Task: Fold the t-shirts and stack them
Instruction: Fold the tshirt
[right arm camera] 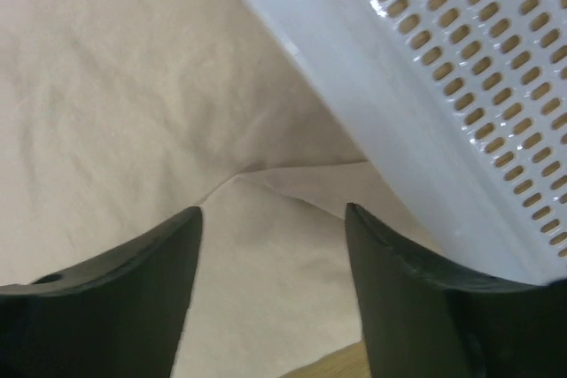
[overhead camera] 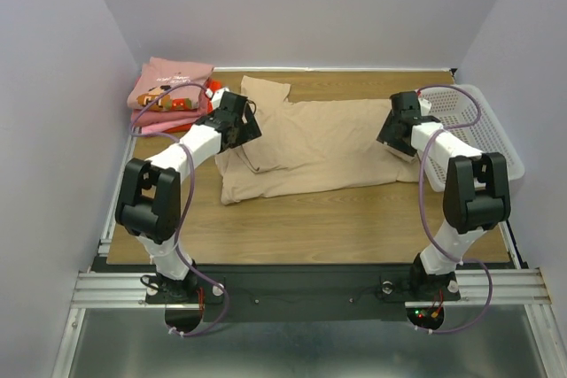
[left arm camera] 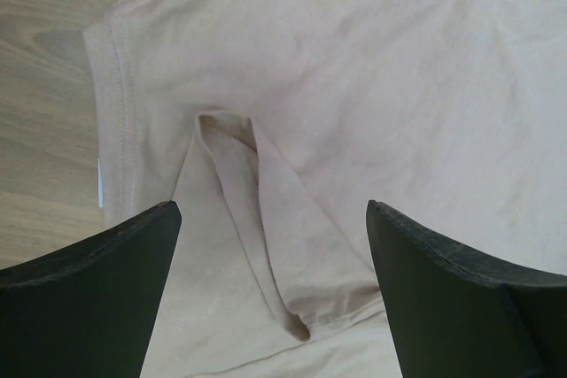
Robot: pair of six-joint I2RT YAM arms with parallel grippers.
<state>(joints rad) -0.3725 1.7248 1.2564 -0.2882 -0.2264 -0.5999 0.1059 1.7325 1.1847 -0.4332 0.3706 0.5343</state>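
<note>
Right wrist shows basket against tan t-shirt

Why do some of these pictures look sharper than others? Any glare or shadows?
Top view: soft, even light, faint shadows on the tan t-shirt. Left wrist view: seams crisp, dark fingers slightly soft. Right wrist view: the white basket wall looks nearly washed out.

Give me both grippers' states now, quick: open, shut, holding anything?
Left gripper: open, holding nothing, above the tan shirt.
Right gripper: open, holding nothing, above the shirt's edge by the basket.
</note>
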